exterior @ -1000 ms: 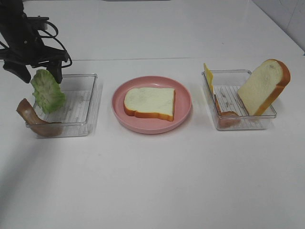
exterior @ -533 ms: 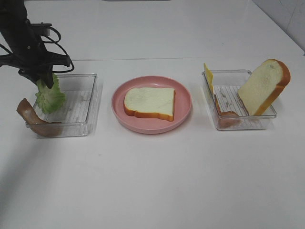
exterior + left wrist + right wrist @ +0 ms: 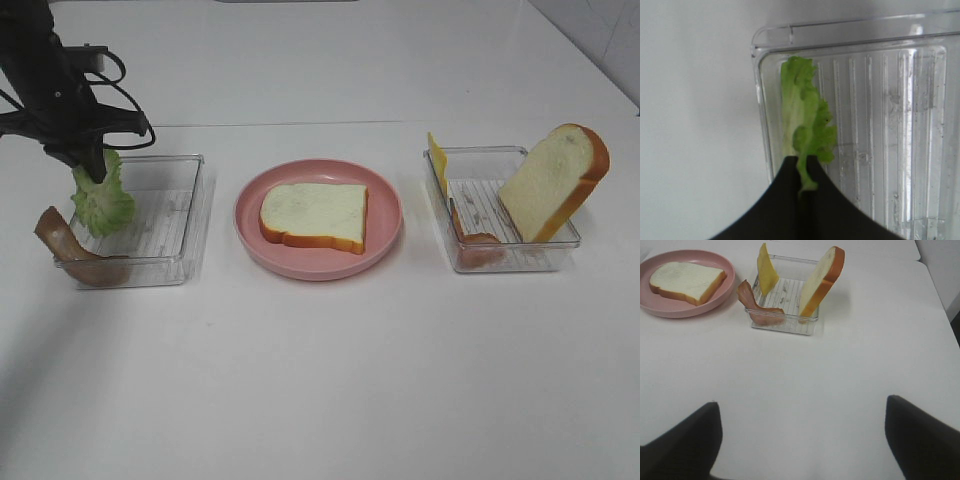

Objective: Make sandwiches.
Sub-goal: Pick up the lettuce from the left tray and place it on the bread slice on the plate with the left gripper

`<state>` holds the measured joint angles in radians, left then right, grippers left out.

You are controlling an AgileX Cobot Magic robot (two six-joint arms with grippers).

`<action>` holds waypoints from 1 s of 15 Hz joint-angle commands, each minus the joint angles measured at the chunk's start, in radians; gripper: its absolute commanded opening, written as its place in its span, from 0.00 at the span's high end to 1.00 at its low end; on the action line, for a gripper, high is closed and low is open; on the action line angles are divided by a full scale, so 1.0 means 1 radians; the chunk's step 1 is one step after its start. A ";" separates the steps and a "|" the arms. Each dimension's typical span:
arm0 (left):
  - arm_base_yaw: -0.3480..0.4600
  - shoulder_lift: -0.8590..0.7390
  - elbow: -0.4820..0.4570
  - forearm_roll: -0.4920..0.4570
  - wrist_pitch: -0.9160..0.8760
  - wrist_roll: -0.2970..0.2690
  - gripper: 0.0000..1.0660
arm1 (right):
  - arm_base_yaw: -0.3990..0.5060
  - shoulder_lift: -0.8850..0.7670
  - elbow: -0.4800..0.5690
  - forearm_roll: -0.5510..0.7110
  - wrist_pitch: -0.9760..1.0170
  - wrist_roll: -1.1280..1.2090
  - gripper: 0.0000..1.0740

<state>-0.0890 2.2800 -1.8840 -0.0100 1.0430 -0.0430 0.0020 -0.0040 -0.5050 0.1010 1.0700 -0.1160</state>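
My left gripper (image 3: 88,168) is shut on the top edge of a green lettuce leaf (image 3: 101,200) and holds it hanging in the left clear tray (image 3: 190,215); the left wrist view shows the leaf (image 3: 802,127) pinched between the black fingers (image 3: 785,195). A bacon strip (image 3: 70,250) leans on that tray's front left corner. One bread slice (image 3: 315,215) lies flat on the pink plate (image 3: 385,240). The right tray (image 3: 520,260) holds a leaning bread slice (image 3: 555,180), a yellow cheese slice (image 3: 437,160) and bacon (image 3: 478,245). My right gripper (image 3: 802,440) is open, far from them.
The white table (image 3: 330,380) stretches wide in front of the plate and trays. The right tray (image 3: 785,325) with bread (image 3: 822,277), cheese (image 3: 766,267) and bacon (image 3: 760,310) also shows in the right wrist view, with the plate (image 3: 725,290) beside it.
My left gripper came down on the lettuce leaf and closed on its top edge; the leaf now hangs slightly higher than half a second ago. The right arm has not moved.
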 commanded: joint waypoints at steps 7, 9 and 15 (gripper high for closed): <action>-0.036 -0.076 -0.156 -0.707 -0.074 0.272 1.00 | -0.005 -0.013 0.002 -0.004 -0.009 0.006 0.27; -0.097 -0.060 -0.156 -0.780 -0.125 0.327 1.00 | -0.005 -0.013 0.002 -0.004 -0.009 0.006 0.27; -0.272 0.015 -0.157 -0.904 -0.263 0.406 1.00 | -0.005 -0.013 0.002 -0.005 -0.009 0.006 0.27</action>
<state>-0.3740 2.3110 -2.0350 -0.9100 0.7950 0.3570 0.0020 -0.0040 -0.5050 0.1010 1.0700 -0.1160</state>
